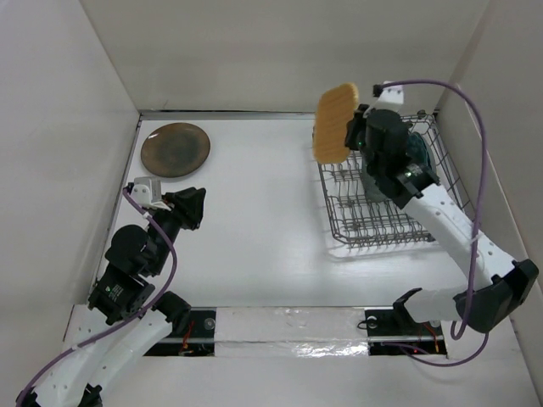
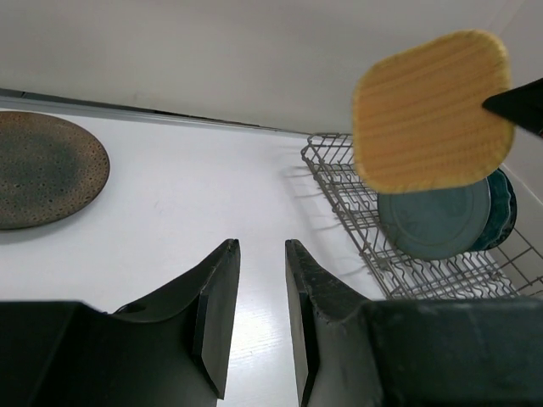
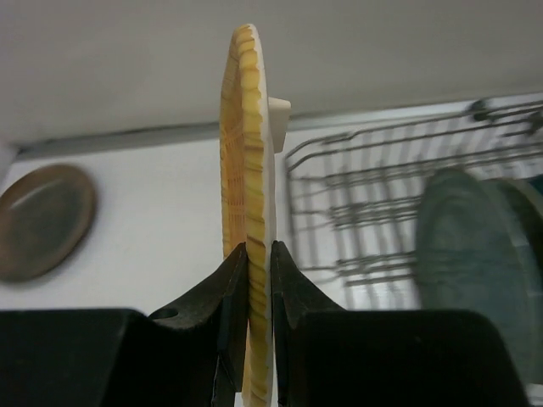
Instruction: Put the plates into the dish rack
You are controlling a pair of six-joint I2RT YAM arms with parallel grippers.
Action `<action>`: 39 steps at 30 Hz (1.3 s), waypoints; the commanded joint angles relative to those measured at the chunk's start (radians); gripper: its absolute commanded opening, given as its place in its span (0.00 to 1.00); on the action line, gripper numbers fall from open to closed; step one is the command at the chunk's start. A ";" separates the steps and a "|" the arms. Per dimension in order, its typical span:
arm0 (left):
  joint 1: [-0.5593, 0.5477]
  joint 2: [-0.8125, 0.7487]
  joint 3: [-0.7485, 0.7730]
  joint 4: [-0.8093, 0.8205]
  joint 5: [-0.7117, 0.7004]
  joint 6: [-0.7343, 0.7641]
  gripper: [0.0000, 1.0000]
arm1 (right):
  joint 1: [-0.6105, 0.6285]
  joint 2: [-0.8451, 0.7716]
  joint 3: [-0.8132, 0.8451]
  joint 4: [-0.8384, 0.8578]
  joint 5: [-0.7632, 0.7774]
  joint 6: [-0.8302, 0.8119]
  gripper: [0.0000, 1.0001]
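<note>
My right gripper is shut on the tan woven plate, holding it on edge in the air above the left side of the dish rack. The tan plate also shows in the top view and the left wrist view. Two plates stand in the rack: a grey-blue round one and a teal scalloped one behind it. The dark brown plate lies flat at the far left. My left gripper is open and empty, high over the table, short of the brown plate.
White walls enclose the table on the left, back and right. The rack sits against the right wall. A taped strip runs along the near edge between the arm bases.
</note>
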 commanded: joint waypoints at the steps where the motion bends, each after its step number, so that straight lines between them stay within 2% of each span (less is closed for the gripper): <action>1: 0.002 -0.021 -0.004 0.053 0.033 0.003 0.26 | -0.080 -0.027 0.130 -0.149 0.136 -0.137 0.00; 6: 0.002 -0.016 0.003 0.052 0.051 0.000 0.26 | -0.205 0.045 0.346 -0.349 0.130 -0.178 0.00; 11: 0.002 -0.022 0.005 0.044 0.048 -0.002 0.26 | -0.228 0.106 0.385 -0.447 0.162 -0.218 0.00; 23: 0.002 -0.021 0.006 0.040 0.041 -0.002 0.27 | -0.272 0.213 0.333 -0.439 0.121 -0.251 0.00; 32: 0.002 -0.015 -0.001 0.050 0.042 0.000 0.28 | -0.285 0.238 0.178 -0.344 0.063 -0.247 0.00; 39: 0.002 -0.018 -0.003 0.052 0.033 0.001 0.28 | -0.285 0.255 0.135 -0.311 0.023 -0.246 0.00</action>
